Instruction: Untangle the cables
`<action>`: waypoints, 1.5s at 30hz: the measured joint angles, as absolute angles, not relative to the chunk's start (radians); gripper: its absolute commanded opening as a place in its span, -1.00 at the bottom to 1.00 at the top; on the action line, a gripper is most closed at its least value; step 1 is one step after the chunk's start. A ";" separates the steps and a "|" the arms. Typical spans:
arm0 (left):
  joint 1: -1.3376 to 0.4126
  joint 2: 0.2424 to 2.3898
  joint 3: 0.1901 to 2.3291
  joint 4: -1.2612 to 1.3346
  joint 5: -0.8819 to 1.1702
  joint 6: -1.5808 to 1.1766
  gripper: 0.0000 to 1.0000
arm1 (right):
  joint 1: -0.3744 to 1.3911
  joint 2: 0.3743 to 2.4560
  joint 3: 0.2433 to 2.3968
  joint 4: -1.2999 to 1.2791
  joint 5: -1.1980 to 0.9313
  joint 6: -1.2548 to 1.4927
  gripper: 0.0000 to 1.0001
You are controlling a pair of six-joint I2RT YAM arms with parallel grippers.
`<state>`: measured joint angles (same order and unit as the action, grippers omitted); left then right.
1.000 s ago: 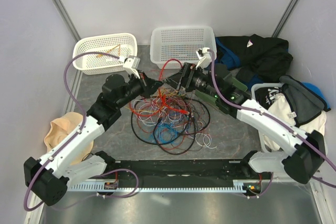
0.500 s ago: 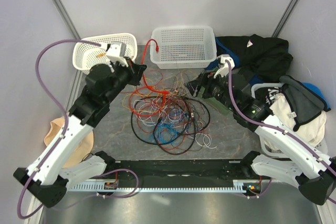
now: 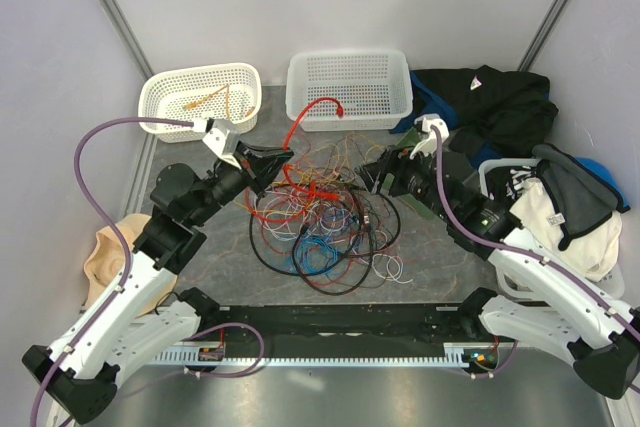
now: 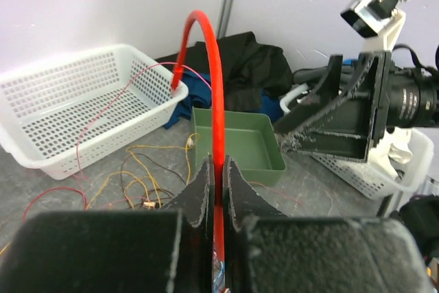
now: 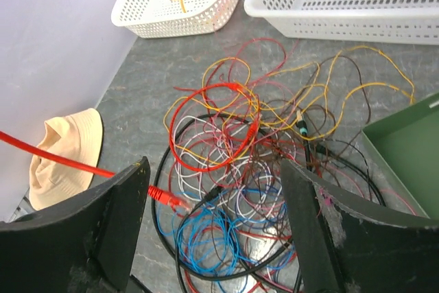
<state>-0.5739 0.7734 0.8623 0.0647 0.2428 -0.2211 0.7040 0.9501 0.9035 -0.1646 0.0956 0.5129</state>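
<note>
The cables [image 3: 320,222] lie in a tangled heap of red, orange, yellow, white, blue and black loops on the grey table between the arms. My left gripper [image 3: 272,159] is at the heap's far-left edge, shut on a thick red cable [image 3: 305,107]. That cable arcs up and right, ending in a plug in front of the rectangular basket. In the left wrist view the red cable [image 4: 217,87] rises from between the jaws of my left gripper [image 4: 218,166]. My right gripper [image 3: 376,177] stands open at the heap's right edge, holding nothing. In the right wrist view the right gripper [image 5: 212,166] is above the tangled cables [image 5: 233,162].
An oval white basket [image 3: 200,97] with an orange wire inside and a rectangular white basket [image 3: 350,87] stand at the back. A green tray [image 4: 240,135] sits by the right arm. Dark clothes [image 3: 490,97] and a white bag [image 3: 540,212] lie at the right, a tan hat [image 3: 110,252] at the left.
My left gripper has risen a little over the heap, carrying the red cable, whose free end moved right. The right arm drew back right, then slowed.
</note>
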 measured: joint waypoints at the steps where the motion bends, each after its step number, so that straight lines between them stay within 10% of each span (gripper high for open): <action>1: -0.574 0.775 0.862 0.068 0.251 -0.221 -0.97 | 0.704 0.950 0.904 -0.155 0.095 0.511 0.70; 18: -0.574 0.820 0.912 0.057 0.195 -0.223 -0.96 | 0.704 1.163 0.902 0.030 0.111 0.518 0.58; 24: -0.574 1.064 1.124 -0.016 -0.053 -0.239 -0.97 | 0.704 0.987 0.766 0.057 0.136 0.559 -0.16; 35: -0.481 1.546 1.499 -0.197 -0.359 -0.315 -0.96 | 0.704 0.694 0.607 -0.039 0.175 0.599 -0.81; 45: -0.399 1.837 1.768 -0.072 -0.148 -0.527 -0.96 | 0.704 0.678 0.553 -0.078 0.182 0.625 -0.93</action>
